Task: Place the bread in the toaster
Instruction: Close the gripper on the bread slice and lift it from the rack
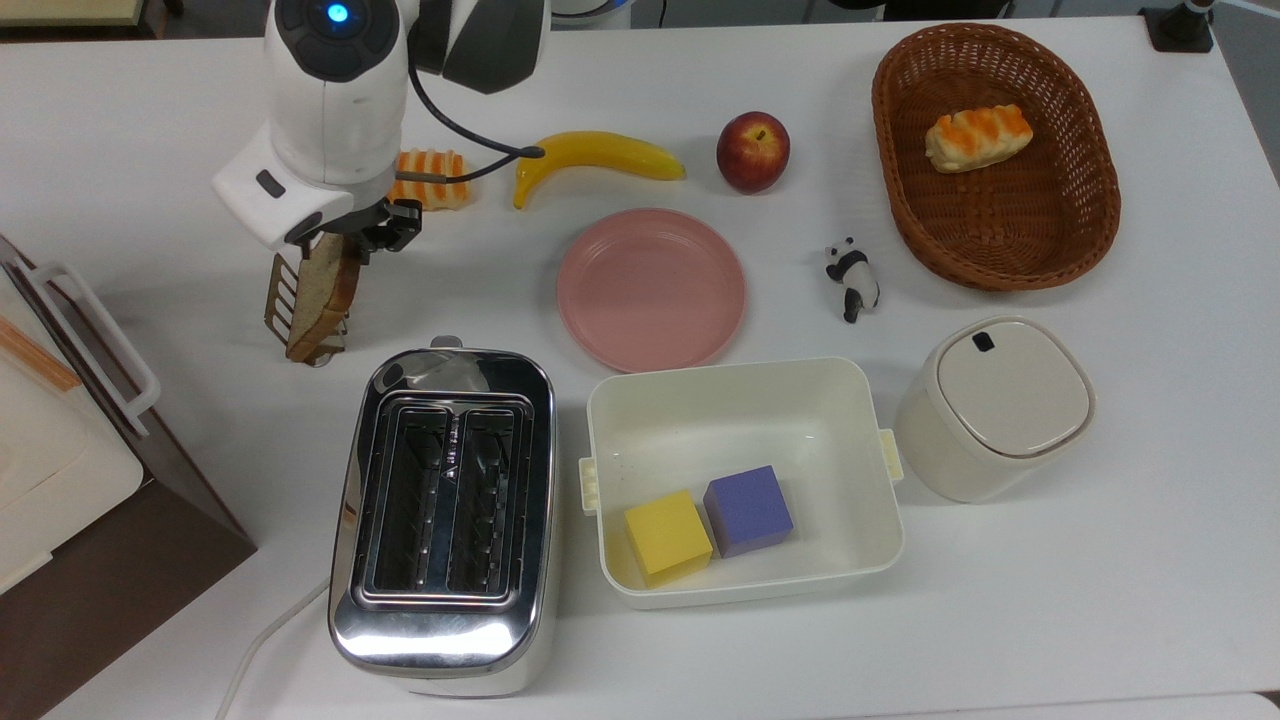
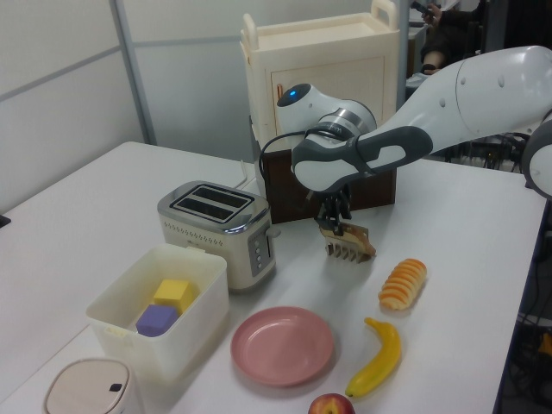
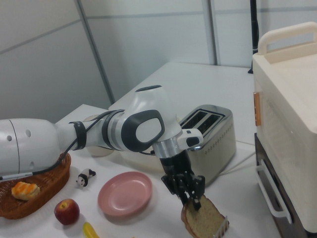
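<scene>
The bread [image 1: 318,300] [image 3: 208,218], a speckled brown slice, stands on edge in a small wire toast rack [image 1: 280,290] [image 2: 349,250] at the top view's left. My gripper [image 1: 345,240] [image 2: 335,226] [image 3: 190,198] is down over the slice's top edge. It is open, with one finger on each side of the crust. The arm's white wrist hides the slice's upper end in the top view. The chrome two-slot toaster [image 1: 445,620] [image 2: 216,220] [image 3: 213,134] stands just below the rack in the top view, both slots empty.
A striped roll [image 1: 435,180], banana [image 1: 595,155] and apple [image 1: 752,150] lie behind a pink plate [image 1: 650,288]. A white bin [image 1: 740,368] holding two cubes sits beside the toaster. Wicker basket [image 1: 1000,250], panda figure [image 1: 852,275], lidded container [image 1: 995,405] and a brown-and-cream cabinet [image 1: 60,470] ring the table.
</scene>
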Robot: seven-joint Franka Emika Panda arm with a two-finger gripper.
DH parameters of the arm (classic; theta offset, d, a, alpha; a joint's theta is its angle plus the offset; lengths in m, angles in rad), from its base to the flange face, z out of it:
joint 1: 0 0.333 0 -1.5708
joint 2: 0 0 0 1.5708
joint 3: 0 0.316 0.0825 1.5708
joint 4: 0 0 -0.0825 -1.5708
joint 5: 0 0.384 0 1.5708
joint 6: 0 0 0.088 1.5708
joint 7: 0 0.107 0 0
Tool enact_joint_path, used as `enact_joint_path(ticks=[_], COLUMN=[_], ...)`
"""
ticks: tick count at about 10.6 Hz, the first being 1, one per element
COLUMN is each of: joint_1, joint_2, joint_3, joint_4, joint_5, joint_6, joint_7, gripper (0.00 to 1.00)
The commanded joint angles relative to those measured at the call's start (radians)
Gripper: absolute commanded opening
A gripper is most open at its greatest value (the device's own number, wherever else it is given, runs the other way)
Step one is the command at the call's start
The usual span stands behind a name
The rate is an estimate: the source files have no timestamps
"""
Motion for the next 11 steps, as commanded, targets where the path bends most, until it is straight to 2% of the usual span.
enact_joint_path(ticks=[1, 4, 7, 8, 9, 10, 11], joint_1=[0.011, 0.004, 0.001, 0.002, 0.004, 0.008, 0.013], joint_2=[-0.036, -0.098, -0.098, -0.093, -0.092, -0.083, -0.067], joint_3=[-0.006, -0.015, -0.020, -0.023, -0.027, -0.026, -0.024], joint_4=[-0.021, 0.077, 0.195, 0.232, 0.237, 0.234, 0.232], joint_5=[-0.007, -0.003, 0.026, 0.107, 0.214, 0.273, 0.284], joint_6=[0.021, 0.012, 0.026, 0.088, 0.213, 0.331, 0.412], joint_7=[-0.007, -0.019, -0.012, 0.001, 0.046, 0.129, 0.201], gripper=[0.00, 0.00, 0.00, 0.00, 0.00, 0.00, 0.00])
